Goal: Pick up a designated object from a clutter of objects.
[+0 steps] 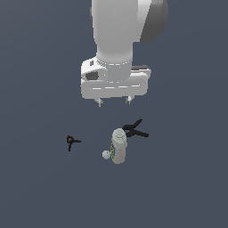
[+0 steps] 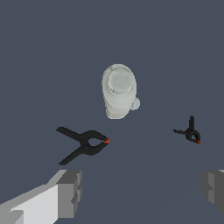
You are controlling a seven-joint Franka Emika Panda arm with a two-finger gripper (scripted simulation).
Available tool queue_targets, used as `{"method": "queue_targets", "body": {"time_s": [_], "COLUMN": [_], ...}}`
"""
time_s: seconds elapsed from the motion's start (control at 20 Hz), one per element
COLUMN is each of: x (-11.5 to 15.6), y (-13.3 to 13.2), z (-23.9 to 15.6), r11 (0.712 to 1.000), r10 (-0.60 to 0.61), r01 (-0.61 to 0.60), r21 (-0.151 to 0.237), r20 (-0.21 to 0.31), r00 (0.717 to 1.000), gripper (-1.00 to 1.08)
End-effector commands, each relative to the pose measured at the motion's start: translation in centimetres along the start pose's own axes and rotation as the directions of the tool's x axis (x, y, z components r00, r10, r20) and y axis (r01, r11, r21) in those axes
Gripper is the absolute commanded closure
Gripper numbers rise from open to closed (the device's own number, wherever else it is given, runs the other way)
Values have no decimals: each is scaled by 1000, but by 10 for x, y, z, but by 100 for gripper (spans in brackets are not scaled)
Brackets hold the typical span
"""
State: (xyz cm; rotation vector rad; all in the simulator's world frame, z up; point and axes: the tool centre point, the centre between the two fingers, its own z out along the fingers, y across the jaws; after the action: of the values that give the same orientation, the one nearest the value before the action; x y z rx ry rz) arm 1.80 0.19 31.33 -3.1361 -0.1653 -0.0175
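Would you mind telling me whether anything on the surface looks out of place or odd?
Nothing looks damaged or spilled. The bottle stands upright with the tiny white ball right beside it and the larger clamp close behind. The small clamp lies well apart, towards the exterior view's left.

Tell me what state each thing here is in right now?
Gripper: open, empty, hanging above the surface.
Small clamp: lying flat, alone, untouched.
Large clamp: lying flat by the bottle's cap.
Bottle: capped, standing.
White ball: resting against the bottle.
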Motion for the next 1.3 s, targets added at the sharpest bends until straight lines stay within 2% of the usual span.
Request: {"method": "queue_targets", "body": {"time_s": [0.0,0.3,0.6,0.9,1.25], "x": [3,11,15,14,5], "y": [10,45,87,128,174], "z": [9,41,81,122,171], "r11": [1000,994,976,947,898], "r10": [-24,-109,-215,-321,-440], "r01": [24,109,216,321,440], "r21": [-5,-18,-26,-25,-15], "r20": [2,10,21,30,32], "r00": [1000,994,976,947,898], "gripper": [-92,-92,-92,-92,-92]}}
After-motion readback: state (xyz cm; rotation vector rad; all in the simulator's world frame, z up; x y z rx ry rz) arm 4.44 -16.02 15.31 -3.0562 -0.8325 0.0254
